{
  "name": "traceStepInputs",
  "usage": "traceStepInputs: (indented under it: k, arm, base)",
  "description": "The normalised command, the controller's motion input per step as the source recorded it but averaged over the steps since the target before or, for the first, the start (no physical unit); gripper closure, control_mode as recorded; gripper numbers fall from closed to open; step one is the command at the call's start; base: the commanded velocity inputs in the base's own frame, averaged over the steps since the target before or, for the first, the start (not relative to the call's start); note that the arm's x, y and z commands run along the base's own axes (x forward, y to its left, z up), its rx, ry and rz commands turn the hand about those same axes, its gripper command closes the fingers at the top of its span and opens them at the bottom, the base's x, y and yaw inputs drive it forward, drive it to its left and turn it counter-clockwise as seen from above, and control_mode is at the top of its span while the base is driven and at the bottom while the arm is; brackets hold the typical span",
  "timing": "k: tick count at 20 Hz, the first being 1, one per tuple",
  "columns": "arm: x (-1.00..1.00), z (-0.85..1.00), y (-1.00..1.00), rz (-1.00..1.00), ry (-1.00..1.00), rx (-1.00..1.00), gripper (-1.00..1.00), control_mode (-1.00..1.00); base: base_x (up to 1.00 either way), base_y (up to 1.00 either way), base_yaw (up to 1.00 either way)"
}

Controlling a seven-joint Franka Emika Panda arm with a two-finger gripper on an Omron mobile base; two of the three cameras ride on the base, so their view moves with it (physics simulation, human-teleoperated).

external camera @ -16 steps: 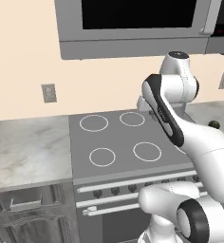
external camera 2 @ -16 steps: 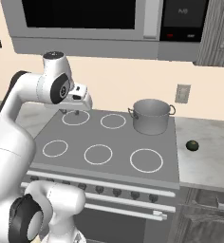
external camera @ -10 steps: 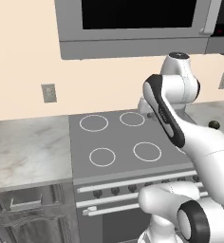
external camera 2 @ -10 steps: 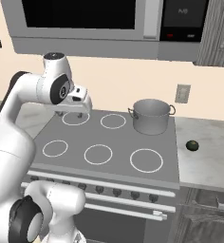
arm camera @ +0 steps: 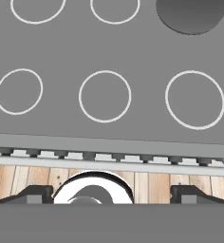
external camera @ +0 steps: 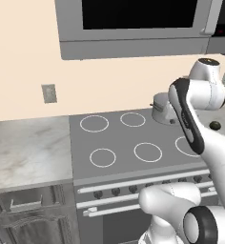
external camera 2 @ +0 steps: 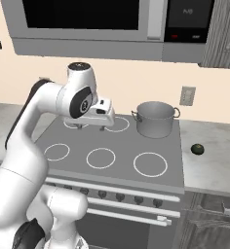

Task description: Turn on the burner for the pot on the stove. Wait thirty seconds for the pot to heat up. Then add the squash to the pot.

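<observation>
fingers (external camera 2: 90, 128): spread wide, empty, above the stove (external camera 2: 112, 146)
pot (external camera 2: 155, 119): on back right burner
squash (external camera 2: 197, 149): on bench (external camera 2: 214, 160), right of stove

Stove (external camera 2: 112, 146) top open except back right corner, where pot (external camera 2: 155, 118) stands; microwave (external camera 2: 87, 22) apparently limits overhead clearance.

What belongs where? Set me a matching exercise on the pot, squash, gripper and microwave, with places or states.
1. pot
2. squash
3. gripper
4. microwave

a. on the counter, right of the stove
b. mounted high, above the stove
c. on the back right burner
d. open, in the air over the stove

Pairs: 1-c, 2-a, 3-d, 4-b
</observation>
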Motion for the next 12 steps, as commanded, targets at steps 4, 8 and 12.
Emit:
traceStepInputs:
  k: [4, 8, 12]
  arm:
    - [-0.14, -0.04, -0.65, -0.02, 0.04, 0.0, -1.0, -1.0]
    - [-0.09, -0.09, -0.69, -0.11, 0.08, 0.0, -1.0, -1.0]
    - [-0.22, -0.11, -0.53, -0.11, 0.05, 0.0, -1.0, -1.0]
  base:
    - [0.0, 0.0, 0.0]
    - [0.0, 0.0, 0.0]
    - [0.0, 0.0, 0.0]
